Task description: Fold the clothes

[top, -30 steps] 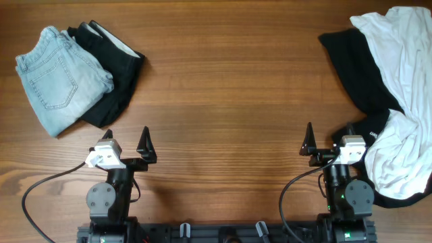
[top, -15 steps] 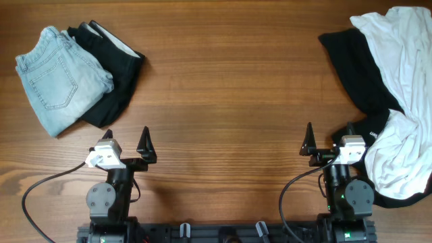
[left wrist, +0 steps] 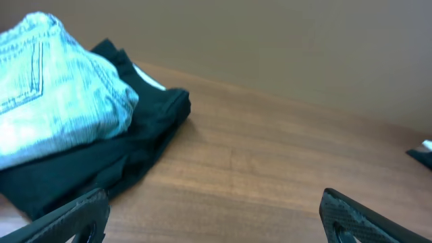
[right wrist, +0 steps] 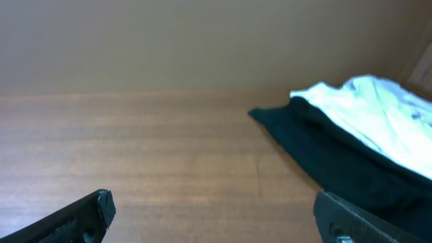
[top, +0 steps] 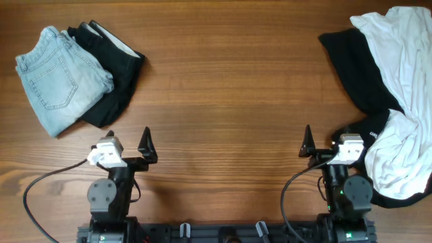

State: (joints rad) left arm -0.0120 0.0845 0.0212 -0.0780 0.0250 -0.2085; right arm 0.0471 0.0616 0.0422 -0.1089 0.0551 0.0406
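Clothes [top: 398, 158] lie in two groups at the table's left and right ends. The left gripper [top: 128, 140] and right gripper [top: 327, 139] each have dark, pointed fingers spread wide with nothing between them, over the smooth wood-grain table [top: 229, 81]. Just beside the right gripper sprawls a crumpled heap: a soft white T-shirt [top: 405, 61] draped over a black garment [top: 354, 67]. The garment's small white print is too tiny to read, and the frame edge cuts off the heap. At the far left, folded pale denim jeans [top: 57, 77] overlap a folded black piece [top: 115, 77].
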